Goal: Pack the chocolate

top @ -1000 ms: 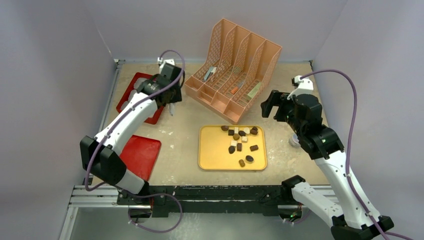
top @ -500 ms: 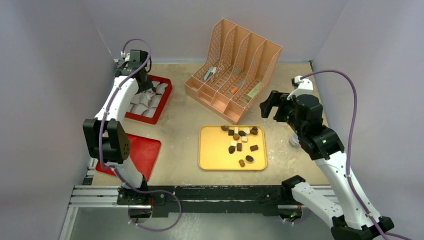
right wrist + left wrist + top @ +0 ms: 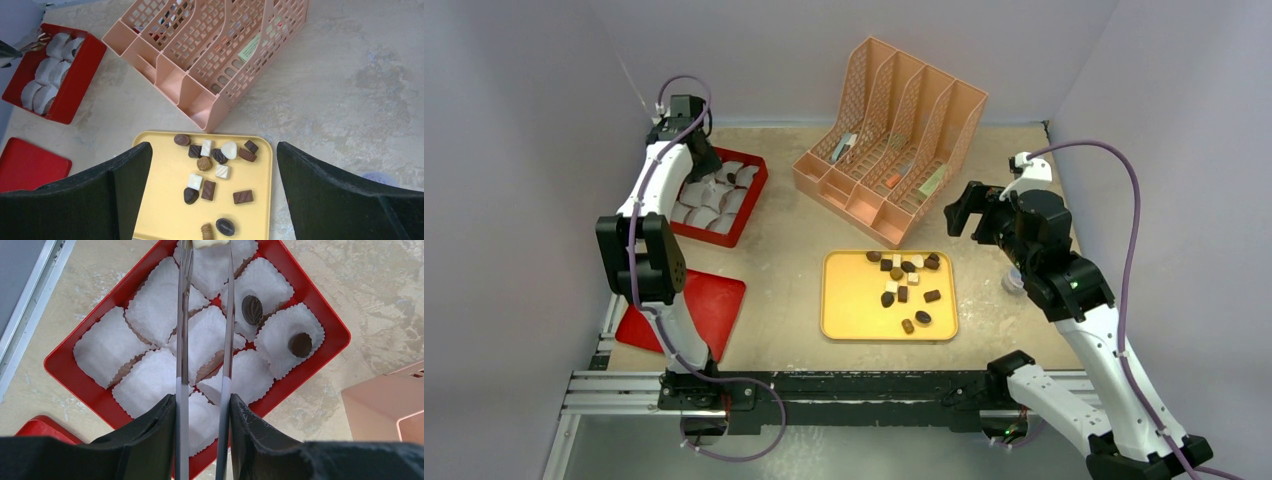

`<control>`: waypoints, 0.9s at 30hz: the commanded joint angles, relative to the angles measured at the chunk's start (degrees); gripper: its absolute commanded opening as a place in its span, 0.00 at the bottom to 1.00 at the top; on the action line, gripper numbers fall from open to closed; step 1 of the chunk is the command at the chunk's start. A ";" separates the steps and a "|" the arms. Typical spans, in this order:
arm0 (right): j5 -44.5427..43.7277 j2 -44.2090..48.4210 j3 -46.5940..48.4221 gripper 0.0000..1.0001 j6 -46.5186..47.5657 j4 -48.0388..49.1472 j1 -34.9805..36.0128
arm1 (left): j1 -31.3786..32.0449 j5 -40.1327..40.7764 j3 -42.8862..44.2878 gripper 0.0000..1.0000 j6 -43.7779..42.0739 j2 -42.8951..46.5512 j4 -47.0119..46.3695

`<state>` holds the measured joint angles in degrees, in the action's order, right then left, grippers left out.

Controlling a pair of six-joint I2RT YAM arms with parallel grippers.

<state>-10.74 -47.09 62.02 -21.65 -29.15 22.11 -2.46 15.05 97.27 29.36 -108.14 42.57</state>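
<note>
The chocolate lies as several dark, caramel and white pieces on a yellow tray, also in the right wrist view. A red box of white cup liners holds two dark pieces. My left gripper is shut on metal tweezers, which pinch a cream-white piece over the box's far liners. In the top view it hangs over the box. My right gripper is open and empty, high above the tray.
A pink mesh file organiser stands behind the tray, also in the right wrist view. A red lid lies at the front left. A small pale round thing sits right of the tray under the right arm.
My left arm has swung from near the organiser to the far left, uncovering the red box, and now hangs over it. The right arm and tray pieces have not moved.
</note>
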 commanded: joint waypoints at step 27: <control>-0.42 1.21 0.38 0.96 -0.50 2.44 -0.13 | -0.18 -1.78 1.97 0.40 -0.36 -0.10 -2.84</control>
<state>-10.87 -47.05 62.02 -21.85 -28.73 22.11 -2.46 13.39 97.27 29.36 -108.86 42.44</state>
